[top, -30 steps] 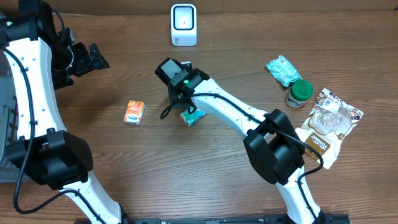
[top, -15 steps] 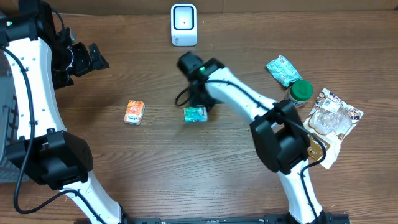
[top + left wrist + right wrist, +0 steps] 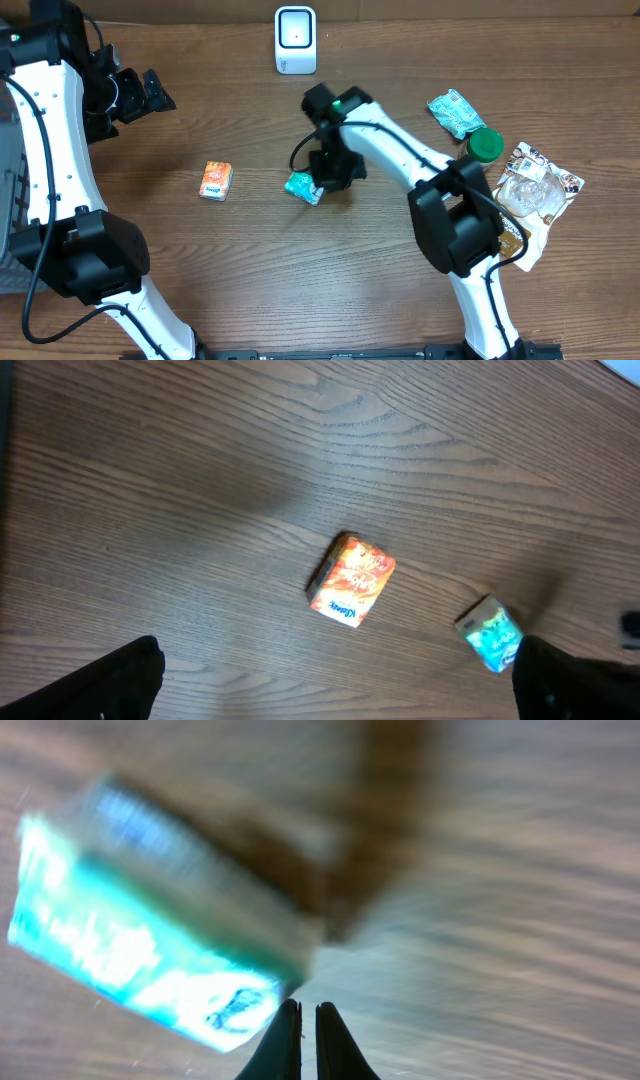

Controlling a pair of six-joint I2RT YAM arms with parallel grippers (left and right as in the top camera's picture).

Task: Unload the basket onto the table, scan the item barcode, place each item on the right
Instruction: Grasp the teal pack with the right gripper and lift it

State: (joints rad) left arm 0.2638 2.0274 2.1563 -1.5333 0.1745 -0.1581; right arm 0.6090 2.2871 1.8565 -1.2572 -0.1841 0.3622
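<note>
The right claw [image 3: 327,173], shut on nothing, has been swung to the right of the teal packet [image 3: 302,187] near the middle of the counter [image 3: 250,290]. The left claw [image 3: 150,93] is spread wide, empty. "Kleenex" is seemingly printed on the orange packet [image 3: 350,580].

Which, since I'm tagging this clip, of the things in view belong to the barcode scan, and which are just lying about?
In the job:
- small teal box
- white scanner
- right gripper, shut, beside the box

Lying about for now:
- orange Kleenex pack
- teal pouch
- green-lidded jar
- clear bag
- brown-and-white packet
</note>
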